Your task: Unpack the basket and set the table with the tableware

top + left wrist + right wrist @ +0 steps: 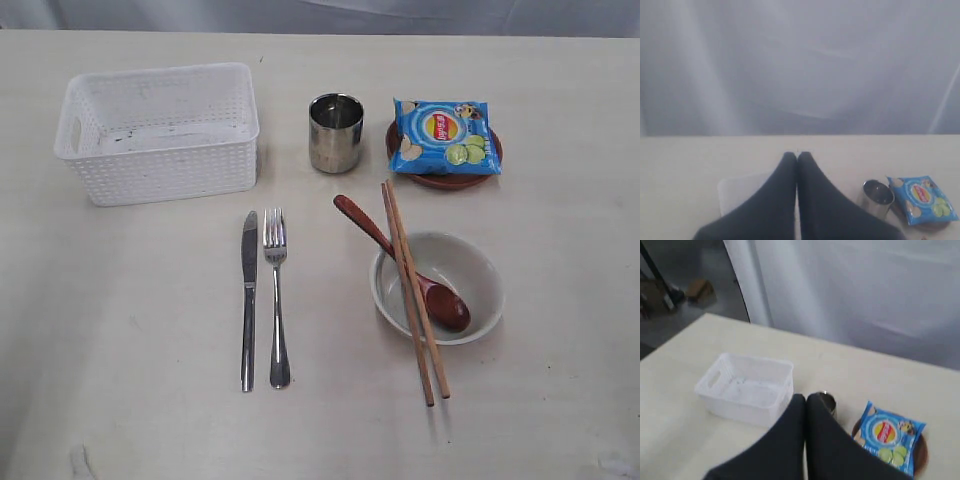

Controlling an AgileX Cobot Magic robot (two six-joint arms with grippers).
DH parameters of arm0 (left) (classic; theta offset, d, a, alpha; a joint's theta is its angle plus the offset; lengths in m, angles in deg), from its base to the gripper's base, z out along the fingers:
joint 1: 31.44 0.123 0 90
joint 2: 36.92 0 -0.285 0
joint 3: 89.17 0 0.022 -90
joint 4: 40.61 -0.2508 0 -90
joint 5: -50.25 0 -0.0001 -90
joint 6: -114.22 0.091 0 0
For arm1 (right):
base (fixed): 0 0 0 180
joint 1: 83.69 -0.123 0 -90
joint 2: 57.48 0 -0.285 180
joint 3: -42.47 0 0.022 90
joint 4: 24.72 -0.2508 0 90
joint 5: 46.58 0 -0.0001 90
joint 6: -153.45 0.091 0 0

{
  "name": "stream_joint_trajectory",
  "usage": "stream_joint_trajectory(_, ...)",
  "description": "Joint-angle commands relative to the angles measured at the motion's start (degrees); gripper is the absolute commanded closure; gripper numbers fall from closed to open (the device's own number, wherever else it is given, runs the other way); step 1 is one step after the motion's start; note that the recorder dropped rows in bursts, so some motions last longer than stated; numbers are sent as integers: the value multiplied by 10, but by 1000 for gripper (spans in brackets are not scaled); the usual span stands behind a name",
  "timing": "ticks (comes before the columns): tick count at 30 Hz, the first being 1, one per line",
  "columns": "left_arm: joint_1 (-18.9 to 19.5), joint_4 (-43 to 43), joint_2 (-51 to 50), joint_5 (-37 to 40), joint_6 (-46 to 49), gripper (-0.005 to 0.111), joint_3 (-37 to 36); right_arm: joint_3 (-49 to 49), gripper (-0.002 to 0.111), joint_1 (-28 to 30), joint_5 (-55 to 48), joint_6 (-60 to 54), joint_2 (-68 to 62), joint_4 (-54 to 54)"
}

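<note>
The white lattice basket (158,132) stands with nothing in it at the back left of the pale table (120,340). A steel knife (248,300) and fork (276,298) lie side by side in front of it. The smooth steel cup (335,132) stands beside a reddish-brown plate (440,180). A cream bowl (437,287) holds the wooden spoon (400,264), and the chopsticks (412,290) rest across its rim. Neither arm shows in the exterior view. My left gripper (797,155) and my right gripper (805,398) hang high above the table, both shut on nothing.
A blue chip bag (444,137) lies on the plate, covering most of it. Grey curtain runs behind the table's far edge. In the right wrist view, floor and boxes (700,290) show beyond the table's corner.
</note>
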Motion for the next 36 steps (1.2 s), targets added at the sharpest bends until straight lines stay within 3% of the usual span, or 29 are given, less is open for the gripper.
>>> stream_joint_trajectory(1, -4, -1, 61, -1, 1, 106, -4, 15, 109, 0, 32, -5, 85, 15)
stream_joint_trajectory(10, -4, -1, 162, 4, 0, 106, -4, 31, 109, 0, 28, -4, 250, 35)
stream_joint_trajectory(22, -21, -3, 262, 127, -1, 106, -4, 33, 109, 0, 25, -3, 410, 73)
stream_joint_trajectory(36, -26, -1, 280, 135, 0, 106, -4, 26, 109, 0, 18, -4, 414, 77)
